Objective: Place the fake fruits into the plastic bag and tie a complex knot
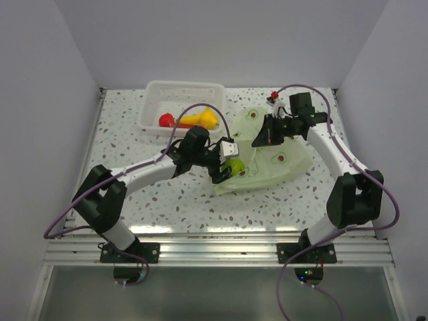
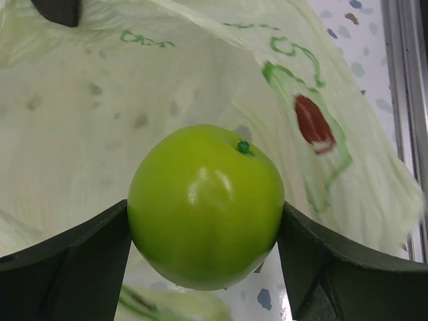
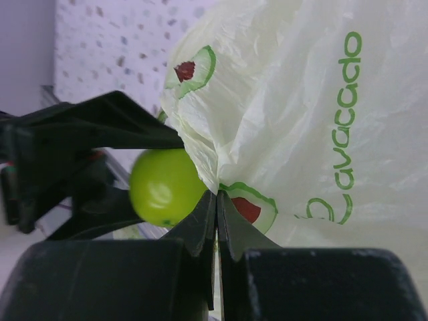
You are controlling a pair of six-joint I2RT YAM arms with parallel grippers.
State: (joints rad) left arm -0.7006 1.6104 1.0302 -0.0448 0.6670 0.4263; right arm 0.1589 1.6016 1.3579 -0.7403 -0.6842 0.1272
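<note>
My left gripper (image 1: 226, 168) is shut on a glossy green apple (image 2: 204, 204), which touches both dark fingers. It holds the apple at the near-left mouth of the pale green plastic bag (image 1: 274, 160), whose inside fills the left wrist view. My right gripper (image 3: 217, 195) is shut on the bag's rim and lifts that edge beside the apple (image 3: 164, 187). A red fruit (image 1: 166, 120) and a yellow banana-like piece (image 1: 196, 119) lie in the basket. No knot is in view.
The clear-white plastic basket (image 1: 152, 100) stands at the back left of the speckled table. The bag (image 3: 301, 100) carries green avocado print. Grey walls close in the table on three sides, and a metal rail runs along the near edge.
</note>
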